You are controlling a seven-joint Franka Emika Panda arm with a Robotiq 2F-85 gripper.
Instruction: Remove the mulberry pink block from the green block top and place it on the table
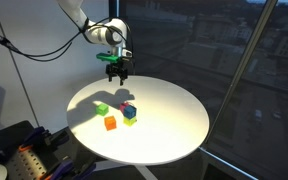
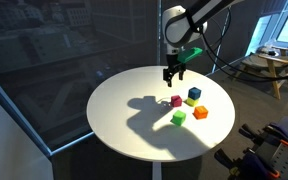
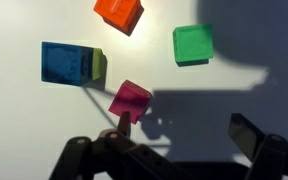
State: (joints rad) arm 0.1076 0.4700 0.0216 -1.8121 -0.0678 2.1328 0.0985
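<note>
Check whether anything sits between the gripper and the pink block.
Nothing visible does. The open gripper hangs above the mulberry pink block with only air between. The green block, orange cube and lime block with the blue cube on top sit off to its sides on the table.

Five blocks (image 3: 131,99) on table (image 1: 174,110), two stacked, tool (image 1: 115,74) above

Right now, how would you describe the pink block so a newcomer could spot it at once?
On the round white table, a cluster of small blocks sits below the open gripper. The pink block stands alone on the tabletop at the cluster's edge nearest the gripper. It is the only magenta one; its neighbours are a green block, an orange block and a blue-and-lime pair.
</note>
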